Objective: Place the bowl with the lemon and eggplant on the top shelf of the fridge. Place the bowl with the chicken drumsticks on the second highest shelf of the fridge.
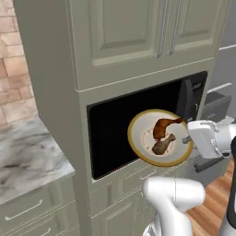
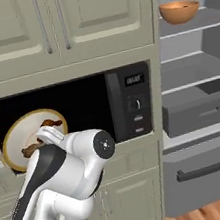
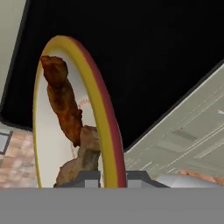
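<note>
a white robot arm carries the bowl with the chicken drumsticks [image 1: 160,137] in front of the black microwave [image 2: 132,101], its gripper [image 3: 111,177] clamped on the bowl's rim at the edge nearest the wrist. the shallow bowl is tipped almost onto its edge, its cream inside facing outward, and the chicken drumsticks [image 1: 164,134] cling to that near-vertical face. off to the right the fridge [image 2: 200,92] stands open, with the bowl with the lemon and eggplant [image 2: 179,11] already resting on its top shelf; its contents cannot be made out from here. the second shelf below it looks free.

the worry from here is the tilt: held this steeply by a thin rim pinch, the drumsticks could slide out onto the floor during the swing toward the fridge, or the bowl could twist in the jaws. it also hangs close to the microwave front, so a wide turn might clip it or the cabinet edge beside the fridge.
</note>
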